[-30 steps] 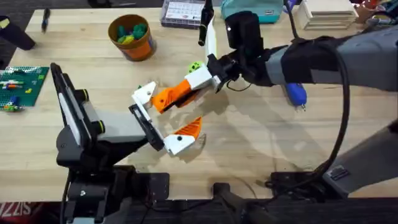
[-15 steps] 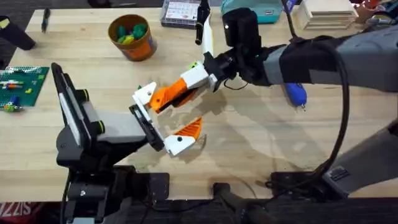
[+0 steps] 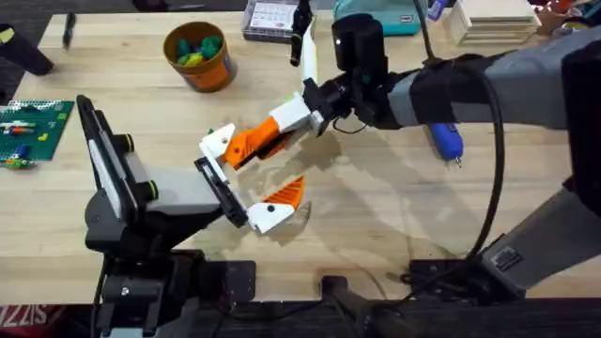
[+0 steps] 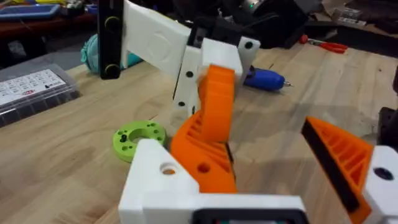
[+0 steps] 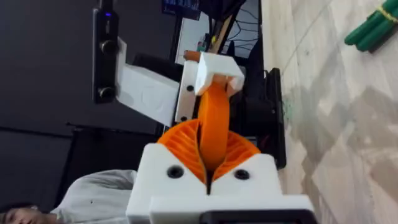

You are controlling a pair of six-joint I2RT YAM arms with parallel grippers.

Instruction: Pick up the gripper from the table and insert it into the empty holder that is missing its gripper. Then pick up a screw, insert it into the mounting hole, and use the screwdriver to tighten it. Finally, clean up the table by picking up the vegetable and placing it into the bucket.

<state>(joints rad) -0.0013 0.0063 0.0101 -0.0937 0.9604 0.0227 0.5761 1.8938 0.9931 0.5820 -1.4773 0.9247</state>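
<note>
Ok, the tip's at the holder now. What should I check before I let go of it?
1. Right gripper shut on the gripper: ok.
2. Gripper touching the holder: ok.
3. Gripper fully seated in the holder: cannot tell.
4. Left gripper open, holder side presented: ok.
5. Screwdriver lying free on the table for the next step: ok.
6. Bucket upright: ok.
</note>
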